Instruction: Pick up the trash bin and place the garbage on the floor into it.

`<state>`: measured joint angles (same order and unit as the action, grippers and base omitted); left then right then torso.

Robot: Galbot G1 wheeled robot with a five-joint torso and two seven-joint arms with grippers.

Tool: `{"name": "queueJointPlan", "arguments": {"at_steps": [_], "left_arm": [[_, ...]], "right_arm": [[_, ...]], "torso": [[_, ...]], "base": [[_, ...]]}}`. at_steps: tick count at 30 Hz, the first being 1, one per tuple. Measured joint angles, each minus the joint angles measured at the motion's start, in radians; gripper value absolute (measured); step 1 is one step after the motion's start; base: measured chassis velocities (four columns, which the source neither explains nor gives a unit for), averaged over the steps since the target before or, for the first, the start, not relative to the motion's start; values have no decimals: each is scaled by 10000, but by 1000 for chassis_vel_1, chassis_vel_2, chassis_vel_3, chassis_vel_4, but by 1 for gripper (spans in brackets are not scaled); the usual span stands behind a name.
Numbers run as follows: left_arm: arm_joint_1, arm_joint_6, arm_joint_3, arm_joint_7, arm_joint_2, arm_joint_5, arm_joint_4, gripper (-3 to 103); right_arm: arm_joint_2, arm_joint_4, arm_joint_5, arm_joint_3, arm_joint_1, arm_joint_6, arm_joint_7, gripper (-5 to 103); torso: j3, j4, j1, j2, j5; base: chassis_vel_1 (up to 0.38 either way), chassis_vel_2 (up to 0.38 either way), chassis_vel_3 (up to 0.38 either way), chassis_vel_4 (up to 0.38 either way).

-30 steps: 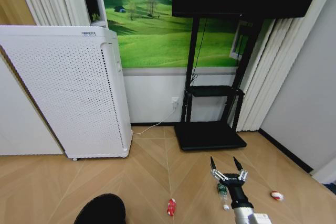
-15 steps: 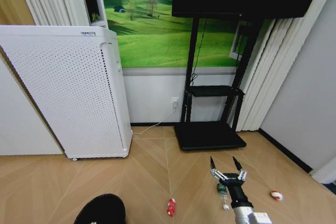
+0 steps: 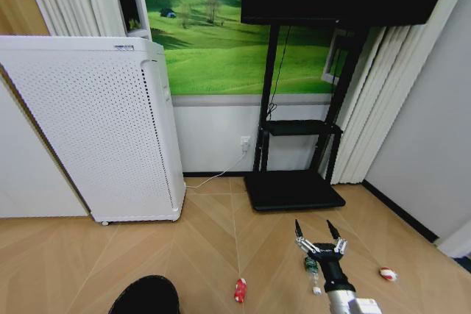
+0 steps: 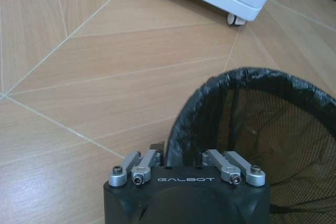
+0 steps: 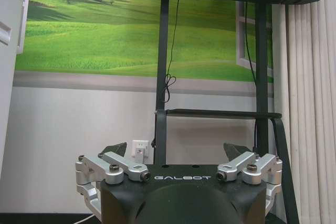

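Below, left pincer [image 4: 181,156] closing on trash bin [image 4: 252,124] rim.

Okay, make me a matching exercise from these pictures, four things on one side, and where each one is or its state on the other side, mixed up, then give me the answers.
Things:
1. trash bin
2. red wrapper
3. white-and-red scrap
4. right gripper

Places or states:
A. open, above the small bottle
B. on the floor between the bin and the bottle
C. rim between the left gripper's closing fingers
D. on the floor farthest to the robot's right

Pairs: 1-C, 2-B, 3-D, 4-A
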<state>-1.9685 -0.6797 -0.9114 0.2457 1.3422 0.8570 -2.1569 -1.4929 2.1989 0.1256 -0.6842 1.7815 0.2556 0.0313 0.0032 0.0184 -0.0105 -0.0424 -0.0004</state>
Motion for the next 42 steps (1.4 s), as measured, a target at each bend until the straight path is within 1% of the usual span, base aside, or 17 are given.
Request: {"name": "queueJointPlan", "arguments": {"at_steps": [2,4,5,6,7,9,14,15,17,18,20,21,22,23,32,37,42], "left_arm": [[0,84,-39,-36,15,29,-51,20],[0,113,-48,-44,22,50,-75,20],[-1,168,-64,-79,36,81,-110,10],[0,226,-90,-64,46,99,-135,10],[-1,268,-132,-48,51,114,-145,6],[4,316,-160,-53,60,163,-177,3],[29,577,-280,-42,145,154,-164,3],[55,805,-326,-72,183,119,-143,3],[145,1687,-486,-274,311,-86,-116,3],[145,1687,-486,-274,311,-86,-116,3],[327,3171,-789,-611,376,-744,-142,3],[327,3171,-789,-611,376,-744,-142,3],[459,3784,-1043,-836,346,-1179,-171,3],[561,4026,-1257,-921,293,-1358,-212,3],[935,4611,-2140,-1160,203,-1582,-309,3],[950,4697,-2308,-1194,209,-1589,-397,3],[852,4626,-2174,-1269,264,-1440,-696,3]], "right_arm": [[0,-5,-4,2,7,10,0,100],[0,-6,-5,4,11,15,0,100],[-2,-6,-7,7,17,26,1,100],[-6,-10,-9,8,21,34,1,100],[-8,-15,-10,7,26,42,1,100],[-10,-22,-10,8,28,52,1,100],[-14,-41,1,5,17,63,-129,100],[-22,-48,20,4,15,62,-207,100],[-42,-122,23,-6,12,112,-365,100],[-42,-122,23,-6,12,112,-365,100],[-40,-308,-232,-41,38,234,-584,100],[-40,-308,-232,-41,38,234,-584,100],[-38,-402,-447,-75,81,244,-647,100],[-36,-455,-579,-81,108,289,-684,100],[-110,-476,-802,35,267,435,-711,100],[-158,-494,-854,135,353,507,-688,100],[-181,-508,-890,241,348,506,-625,100]], "torso": [[0,0,0,-1,1],[0,0,0,-1,1],[0,0,0,-2,2],[0,1,0,-2,2],[1,-1,0,-3,3],[1,1,0,-3,6],[1,0,0,-4,6],[2,-1,-1,-4,5],[2,-1,0,-5,2],[2,-1,0,-5,2],[2,-1,0,-5,4],[2,-1,0,-5,4],[2,1,0,-5,6],[2,2,0,-5,5],[3,0,-1,-6,4],[3,0,0,-6,5],[3,-1,0,-7,6]], "base": [[0,0,0,0],[0,0,0,0],[0,0,0,0],[0,0,0,0],[0,0,0,0],[0,0,0,0],[0,0,0,0],[0,0,0,0],[0,0,0,0],[0,0,0,0],[0,0,0,0],[0,0,0,0],[0,0,0,0],[0,0,0,0],[0,0,0,0],[75,54,-67,-67],[187,161,-161,-183]]}}
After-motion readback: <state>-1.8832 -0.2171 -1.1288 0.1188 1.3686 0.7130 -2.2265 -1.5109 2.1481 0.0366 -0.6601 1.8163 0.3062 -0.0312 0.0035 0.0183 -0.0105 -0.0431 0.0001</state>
